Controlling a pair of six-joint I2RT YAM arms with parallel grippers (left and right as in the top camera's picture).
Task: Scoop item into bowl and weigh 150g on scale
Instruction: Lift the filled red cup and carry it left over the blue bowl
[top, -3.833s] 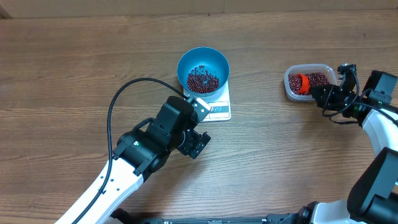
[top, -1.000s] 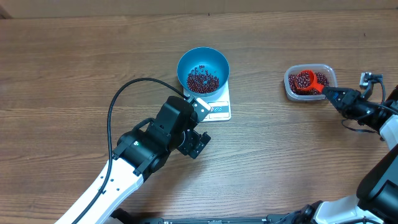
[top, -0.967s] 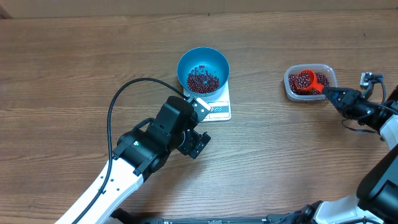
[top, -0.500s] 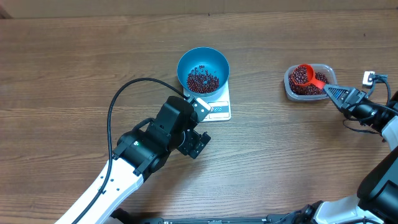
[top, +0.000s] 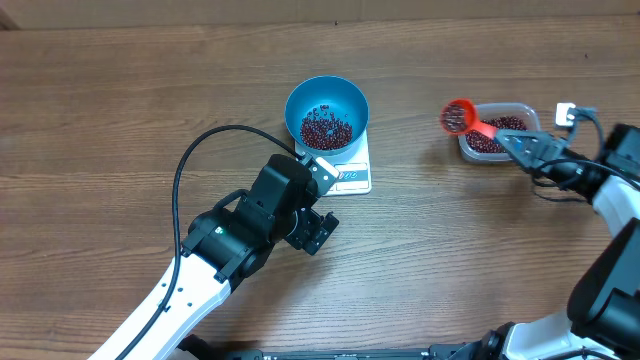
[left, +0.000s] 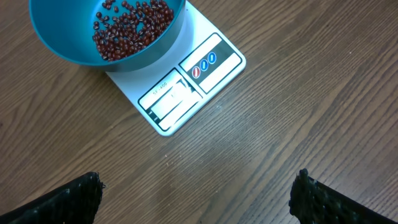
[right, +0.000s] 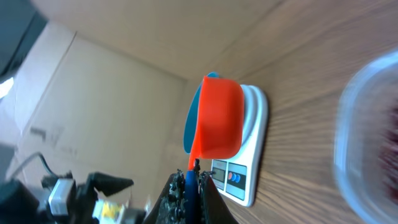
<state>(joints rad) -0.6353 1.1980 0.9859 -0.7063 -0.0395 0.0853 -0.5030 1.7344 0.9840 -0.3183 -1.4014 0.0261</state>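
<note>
Above the desk (top: 120, 100), between the clear tub (top: 522, 112) and the blue bowl (top: 326, 95), the right pincer (top: 512, 141) is clamped on the red scoop (top: 468, 122), full of beans (top: 457, 117). Carry it level, then tip slowly over the bowl on the scale (top: 350, 176). The left pincer (top: 318, 232), spread wide and empty, hovers beside the scale, not in the path.

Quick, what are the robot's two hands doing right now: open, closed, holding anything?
Left hand: open, holding nothing.
Right hand: closed on the handle of the red scoop.
</note>
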